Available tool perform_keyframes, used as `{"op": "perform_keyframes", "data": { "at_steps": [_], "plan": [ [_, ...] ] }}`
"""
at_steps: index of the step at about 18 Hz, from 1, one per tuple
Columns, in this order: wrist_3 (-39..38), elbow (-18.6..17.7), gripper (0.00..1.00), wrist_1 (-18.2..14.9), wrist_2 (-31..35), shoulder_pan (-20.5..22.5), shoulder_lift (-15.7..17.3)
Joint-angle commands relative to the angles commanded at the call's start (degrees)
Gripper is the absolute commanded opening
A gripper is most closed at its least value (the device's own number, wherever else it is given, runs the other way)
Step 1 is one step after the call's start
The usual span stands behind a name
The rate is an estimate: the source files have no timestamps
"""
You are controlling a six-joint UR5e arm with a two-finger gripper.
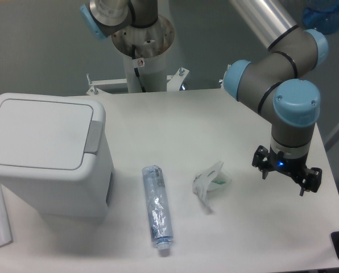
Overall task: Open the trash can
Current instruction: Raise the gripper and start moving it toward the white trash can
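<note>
Trash can: the trash can is the big white bin at the left side of the table, lid flat and closed, nothing touching it.
Push tab: the grey tab sits on the bin's right rim, on the side towards the arm.
Gripper: the gripper hangs over the table well to the right of the trash can, pointing down; its dark fingers look spread and hold nothing — though the gap itself is hard to read at this angle.
Bottle: a crushed plastic bottle lies just right of the trash can, lengthwise towards the front edge.
Wrapper: a crumpled wrapper lies further right of the trash can, between bottle and gripper.
Step in hand: judged from the closed lid and the distance, the approach to the tab is not yet made.
Risk, path: a low sweep straight towards the trash can would likely catch the wrapper or roll the bottle.
Risk, press: landing beside the tab — on the lid panel or the rim — would probably leave the catch shut.
Risk, force: a sideways push could slide the light bin instead of releasing it.
</note>
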Motion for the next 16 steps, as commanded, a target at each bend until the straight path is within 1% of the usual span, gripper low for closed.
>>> {"op": "perform_keyframes", "data": {
  "at_steps": [5,8,9,16],
  "plan": [
    [-0.17,-0.09,1.00,-0.09,-0.09,-1.06,0.26],
    [-1.49,-0.18,1.00,-0.18,-0.52,-1.41,0.88],
    [-2.36,-0.18,1.00,-0.70,-1.22,-1.58,1.49],
    [-11.41,0.70,1.00,-9.57,-9.83,-1.85,8.34]
  ]
}}
